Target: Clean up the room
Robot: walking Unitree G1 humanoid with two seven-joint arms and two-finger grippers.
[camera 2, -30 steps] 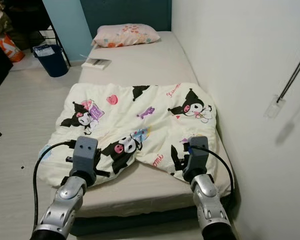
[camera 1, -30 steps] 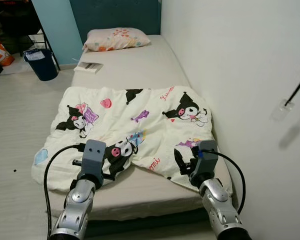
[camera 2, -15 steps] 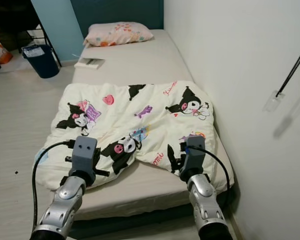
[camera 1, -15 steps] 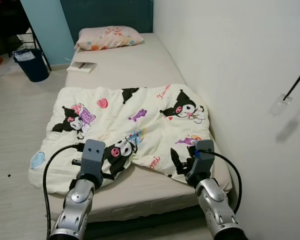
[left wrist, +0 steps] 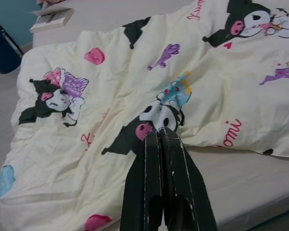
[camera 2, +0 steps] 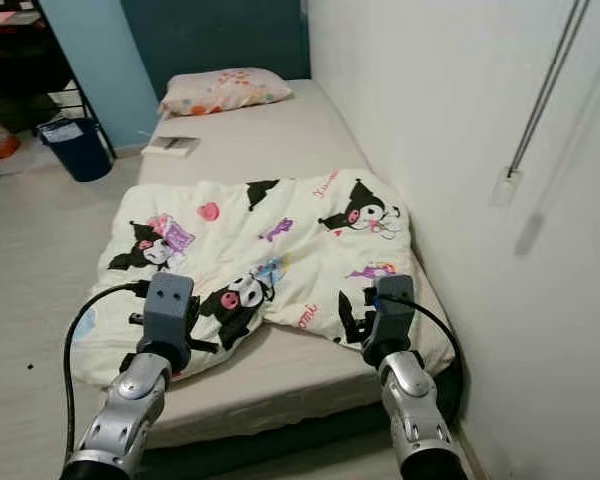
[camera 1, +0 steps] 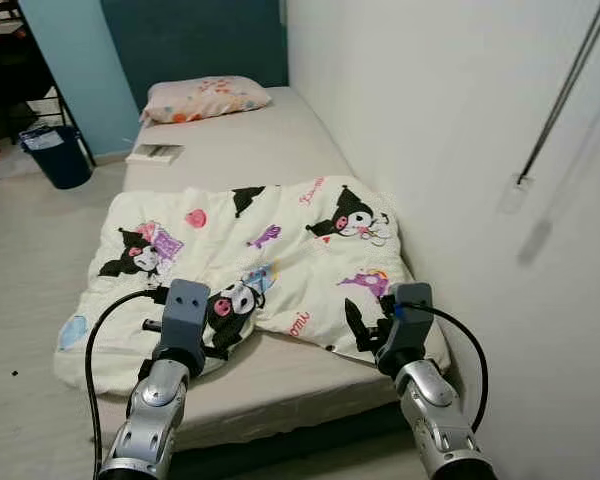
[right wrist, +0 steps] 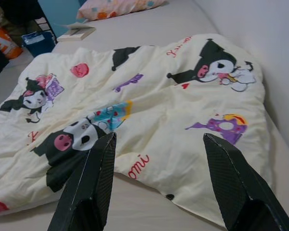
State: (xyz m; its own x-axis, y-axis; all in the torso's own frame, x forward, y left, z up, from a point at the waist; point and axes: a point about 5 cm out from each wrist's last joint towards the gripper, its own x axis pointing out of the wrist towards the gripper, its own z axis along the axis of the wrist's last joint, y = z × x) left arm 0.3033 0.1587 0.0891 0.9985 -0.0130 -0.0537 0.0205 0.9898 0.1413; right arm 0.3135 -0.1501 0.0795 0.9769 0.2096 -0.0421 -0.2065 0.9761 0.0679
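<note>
A cream quilt [camera 1: 270, 240] printed with black cartoon characters lies crumpled across the foot half of the beige bed [camera 1: 250, 150], its left side hanging over the bed's edge. My left gripper [camera 1: 220, 338] hovers at the quilt's front edge with its fingers [left wrist: 161, 159] pressed together and shut, tips at a black-and-pink character print. My right gripper [right wrist: 160, 138] is open, its fingers [right wrist: 94, 178] spread wide just before the quilt's front right edge. Nothing sits between them.
A patterned pillow [camera 1: 205, 98] lies at the head of the bed, with a book [camera 1: 155, 153] beside it near the left edge. A dark blue bin [camera 1: 58, 155] stands on the pale floor to the left. The white wall [camera 1: 460, 150] runs close along the bed's right side.
The camera has shifted, so the whole scene sits further left and shows more wall. Both grippers keep their places at the quilt's front edge, and the quilt lies as before.
</note>
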